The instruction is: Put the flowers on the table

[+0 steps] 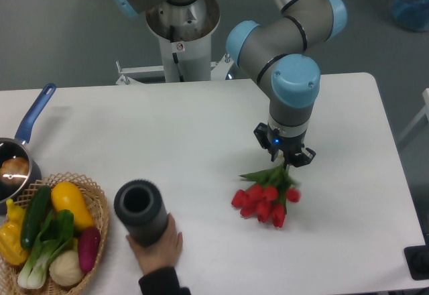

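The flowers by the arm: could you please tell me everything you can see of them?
The flowers are a small bunch of red tulip-like blooms with green leaves and stems, possibly artificial. They hang or lie head-down toward the camera on the white table, stems pointing up into the claw, which appears closed on the stem end. The blooms look to be touching or just above the table; I cannot tell which. Nothing else touches them.

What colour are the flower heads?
Red, on the flowers; the fixed camera shows it.
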You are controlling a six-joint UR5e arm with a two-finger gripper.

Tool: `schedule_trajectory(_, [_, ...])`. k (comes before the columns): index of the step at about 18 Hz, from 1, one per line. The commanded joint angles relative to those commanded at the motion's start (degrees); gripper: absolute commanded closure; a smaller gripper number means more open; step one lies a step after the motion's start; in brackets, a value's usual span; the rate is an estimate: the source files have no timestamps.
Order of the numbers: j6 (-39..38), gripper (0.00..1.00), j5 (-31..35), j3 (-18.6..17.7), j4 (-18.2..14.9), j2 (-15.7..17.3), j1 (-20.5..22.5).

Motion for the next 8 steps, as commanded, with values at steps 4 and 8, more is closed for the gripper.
schedule_trajectory(4, [0.3,0.0,0.3,0.1,0.9,-0.1,1.3])
schedule_trajectory(8, [0.5,0.0,0.3,0.8,6.1,-0.7,2.5])
